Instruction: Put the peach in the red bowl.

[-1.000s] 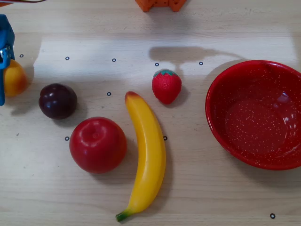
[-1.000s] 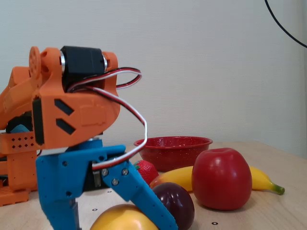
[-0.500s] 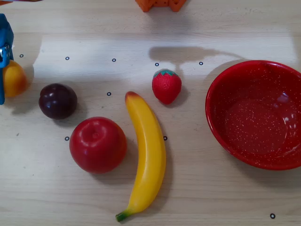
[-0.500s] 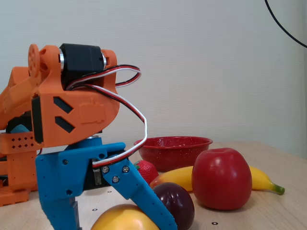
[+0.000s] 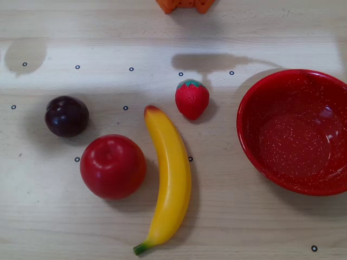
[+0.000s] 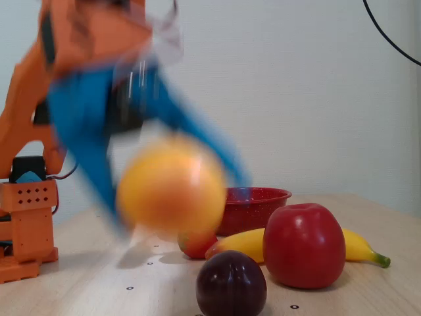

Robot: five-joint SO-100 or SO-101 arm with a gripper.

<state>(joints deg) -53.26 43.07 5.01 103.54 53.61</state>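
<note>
In the fixed view my gripper (image 6: 177, 197) is raised above the table, blurred by motion. Its blue fingers (image 6: 92, 158) close around the peach (image 6: 172, 185), a round yellow-orange fruit held in the air. The red bowl (image 6: 258, 207) stands behind and to the right of it in that view. In the overhead view the red bowl (image 5: 255, 141) sits empty at the right edge. Neither the peach nor the gripper shows in the overhead view, only a shadow on the table.
On the table lie a red apple (image 5: 113, 166) (image 6: 304, 245), a dark plum (image 5: 66, 116) (image 6: 231, 284), a banana (image 5: 171, 173) (image 6: 358, 247) and a strawberry (image 5: 192, 98) (image 6: 197, 245). The orange arm base (image 6: 26, 224) stands at the left.
</note>
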